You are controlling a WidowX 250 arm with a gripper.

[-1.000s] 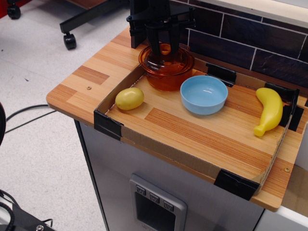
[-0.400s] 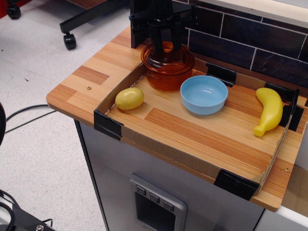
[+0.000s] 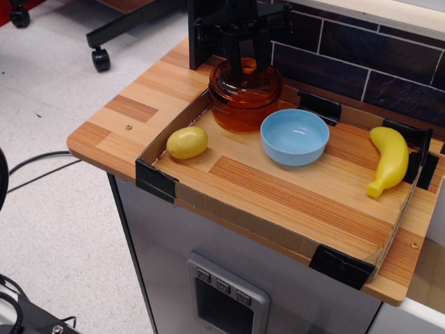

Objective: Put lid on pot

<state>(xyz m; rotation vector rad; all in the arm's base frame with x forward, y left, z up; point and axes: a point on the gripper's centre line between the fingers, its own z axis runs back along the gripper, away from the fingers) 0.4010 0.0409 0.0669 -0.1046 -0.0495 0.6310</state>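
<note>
The amber-orange pot (image 3: 243,108) stands in the back left corner of the cardboard tray (image 3: 229,223). The transparent orange lid (image 3: 233,78) lies on top of the pot, about level with its rim and covering it. My black gripper (image 3: 248,61) comes straight down from above, with its fingers on either side of the lid's small orange knob (image 3: 248,67). The jaws look closed on the knob. Whether the lid is fully seated on the rim is hard to tell.
A light blue bowl (image 3: 295,136) sits just right of the pot, nearly touching it. A yellow lemon (image 3: 187,142) lies at the tray's left side and a yellow banana (image 3: 389,158) at its right. A dark tiled wall (image 3: 375,62) rises behind.
My gripper and the lid have shifted a little to the right and back. The lid was offset over the pot's left rim and is now centred on the pot.
</note>
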